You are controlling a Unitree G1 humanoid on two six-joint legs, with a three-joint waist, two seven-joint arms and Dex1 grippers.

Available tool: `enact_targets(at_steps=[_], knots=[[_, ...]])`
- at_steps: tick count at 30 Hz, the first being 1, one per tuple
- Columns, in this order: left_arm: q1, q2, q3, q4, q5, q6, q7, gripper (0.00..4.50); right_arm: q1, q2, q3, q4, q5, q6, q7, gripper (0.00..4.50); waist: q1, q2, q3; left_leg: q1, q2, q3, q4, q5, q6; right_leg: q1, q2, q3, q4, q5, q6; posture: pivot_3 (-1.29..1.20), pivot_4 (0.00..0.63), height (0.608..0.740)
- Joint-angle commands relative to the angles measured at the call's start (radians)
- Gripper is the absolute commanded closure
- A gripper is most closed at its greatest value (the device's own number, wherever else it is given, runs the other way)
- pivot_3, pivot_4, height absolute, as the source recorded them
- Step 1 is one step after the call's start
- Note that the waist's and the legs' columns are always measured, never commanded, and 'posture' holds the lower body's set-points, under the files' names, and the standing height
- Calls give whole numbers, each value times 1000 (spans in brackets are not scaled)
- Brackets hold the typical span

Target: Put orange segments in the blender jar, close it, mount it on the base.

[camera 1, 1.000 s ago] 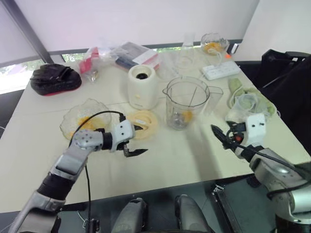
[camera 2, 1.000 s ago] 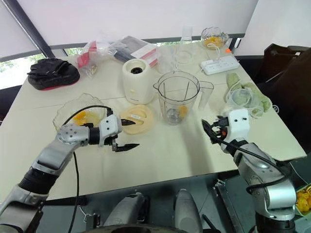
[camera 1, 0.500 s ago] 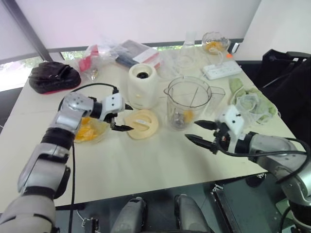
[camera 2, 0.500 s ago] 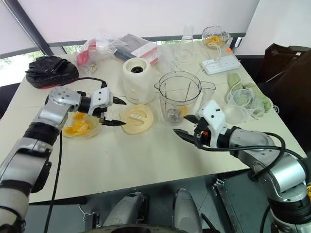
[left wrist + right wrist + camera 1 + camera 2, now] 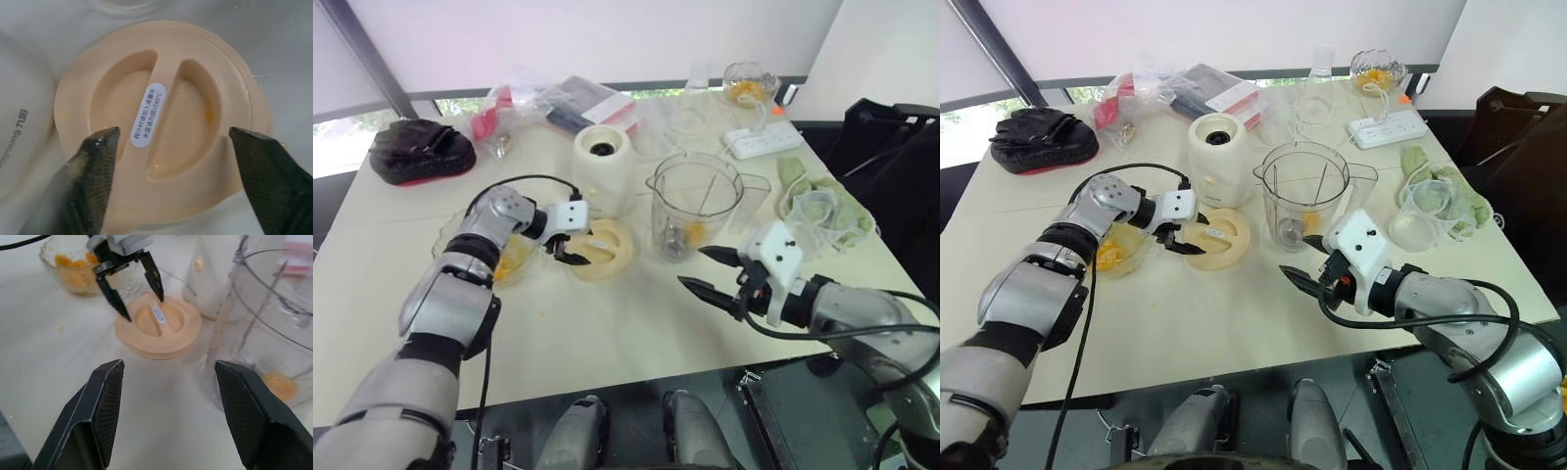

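From the head I see my left gripper (image 5: 570, 251) spread over the lid (image 5: 600, 249), the jar (image 5: 691, 206) beside the base (image 5: 602, 171). Left wrist: fingers (image 5: 95, 164) straddle the lid, not clamped. Right wrist: right gripper (image 5: 168, 396) open, empty; segment (image 5: 279, 386) in the jar.

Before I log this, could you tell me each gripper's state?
Left gripper: open over the lid, holding nothing.
Right gripper: open, empty.

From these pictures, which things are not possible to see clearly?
- Blender jar: its blades, blurred behind the clear wall in the left eye view.
- Base: cut by the edge of the left wrist view.
- Orange segments: their count, the left gripper and arm cover the bowl.
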Motion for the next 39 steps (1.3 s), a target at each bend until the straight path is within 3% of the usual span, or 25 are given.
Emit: enact_targets(at_steps=[1,17,30,39], knots=[[-34,-3,9,10,30,-14,36,816,13,11,-29,-63,21,6,-32,1412,4,0,0,0,0,0,1,-1,1,0,0,0,1,0,0,0,150,740],[-65,-77,4,54,135,50,196,816,28,12,-29,-96,37,22,-108,1412,9,0,0,-2,-1,0,12,-4,7,3,0,0,2,0,0,0,150,740],[-67,-101,-51,69,225,72,106,816,37,1,-42,-91,22,19,-125,1412,8,-1,-1,-2,-1,0,12,-4,7,3,0,0,2,0,0,0,150,740],[-94,-132,-37,75,225,139,-41,816,56,-1,-57,-106,23,27,-144,1412,8,-1,-1,-2,-1,0,12,-4,8,3,0,0,3,0,0,0,150,740]])
